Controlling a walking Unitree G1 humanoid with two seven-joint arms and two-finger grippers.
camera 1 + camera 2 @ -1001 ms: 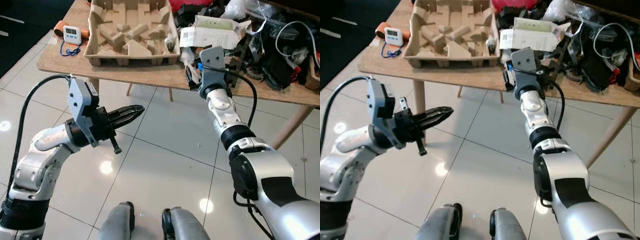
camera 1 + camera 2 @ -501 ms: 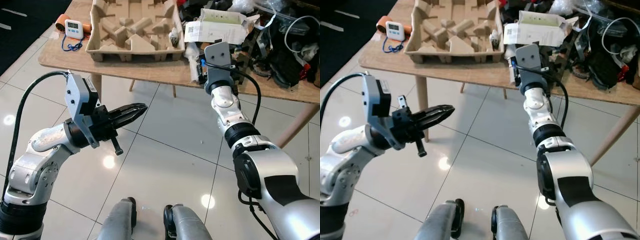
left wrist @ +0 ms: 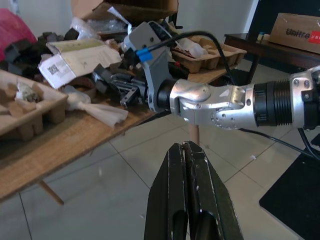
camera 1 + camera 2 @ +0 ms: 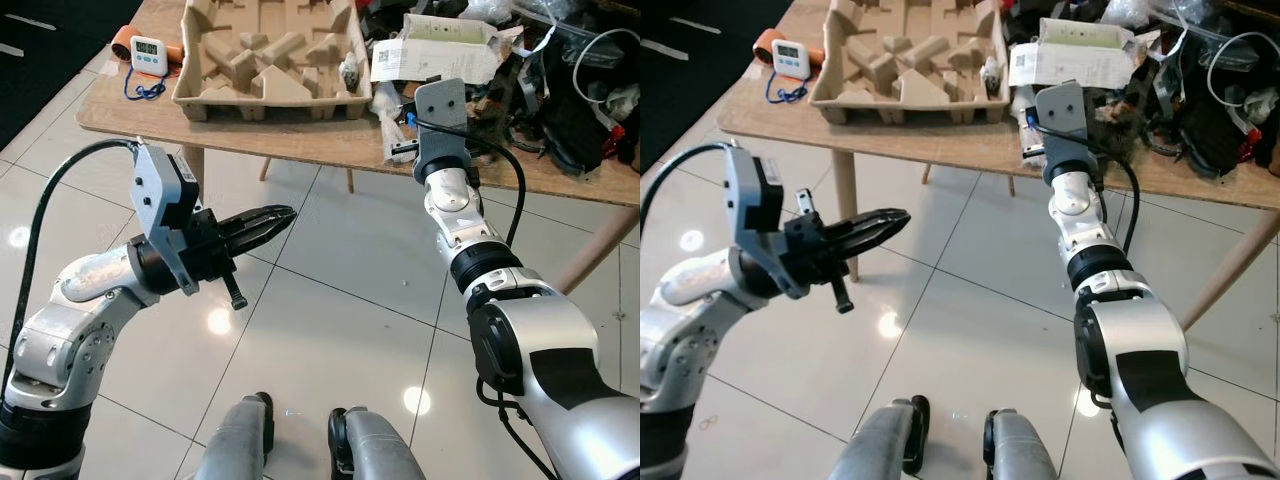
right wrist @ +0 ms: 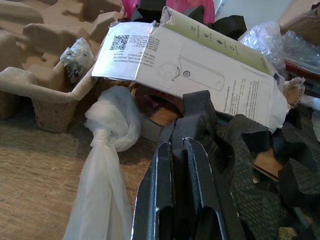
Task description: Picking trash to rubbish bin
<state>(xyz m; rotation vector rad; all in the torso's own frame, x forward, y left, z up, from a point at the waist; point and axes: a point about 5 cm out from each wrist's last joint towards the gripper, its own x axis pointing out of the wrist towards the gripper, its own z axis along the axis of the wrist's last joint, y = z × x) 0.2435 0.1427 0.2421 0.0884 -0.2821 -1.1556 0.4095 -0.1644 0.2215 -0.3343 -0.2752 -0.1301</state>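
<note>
Across the far side of the scene I see a wooden desk standing on a pale tiled floor, its right half heaped with clutter. Largest on it is a moulded cardboard tray at the far left, with a small white timer on a blue cord just left of it. To the right of the tray lies a flattened white carton printed with a QR code, resting on black foam scraps and a tangle of dark cables.

My right arm reaches forward to the near edge of the desk, and the right claw hovers low over the desktop with its fingers drawn together, gripping a piece of black foam. Its tips point at the foam under the carton. Just beside them, on the tray side, lies a knotted white plastic bag, its knot near a corner of the tray and its tail trailing along the wood. A small crumpled wad sits in the tray pocket nearest the carton.

My left arm is held out over the floor, well short of the desk. The left claw is pressed together and empty, pointing right.
</note>
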